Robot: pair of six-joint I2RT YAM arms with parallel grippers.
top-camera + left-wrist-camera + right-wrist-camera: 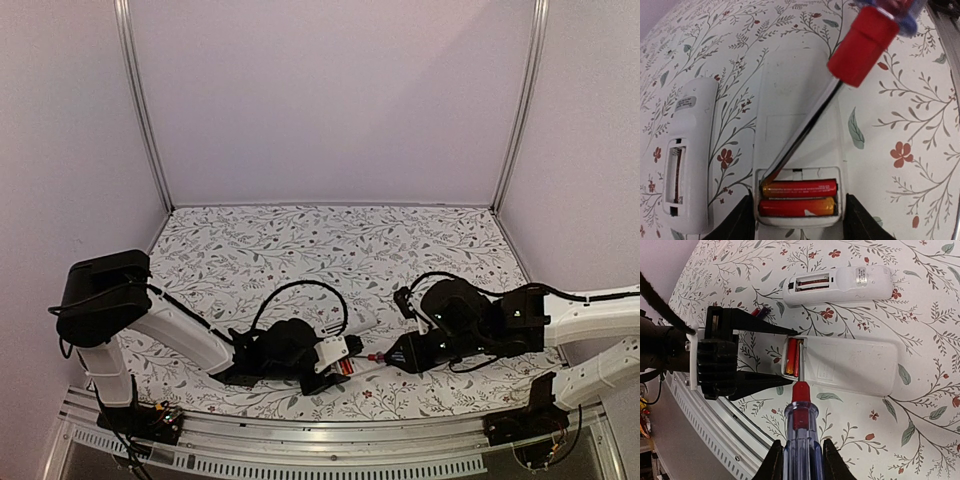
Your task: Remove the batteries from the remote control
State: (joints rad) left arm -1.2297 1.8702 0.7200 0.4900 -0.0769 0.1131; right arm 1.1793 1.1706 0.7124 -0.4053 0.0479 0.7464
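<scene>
A wide white remote control lies back-up with its compartment open and two red batteries side by side in it. My left gripper is shut on that end of the remote, one finger on each side. My right gripper is shut on the red-and-blue screwdriver. The screwdriver's tip rests at the compartment's corner, against the end of the upper battery. A slim white remote with a long narrow recess lies beside it, untouched. In the top view both grippers meet near the front edge.
A small red and dark cylinder peeks out behind the left gripper's finger. The metal rail of the table's near edge runs close to the left gripper. Floral cloth covers the table, with white walls round it.
</scene>
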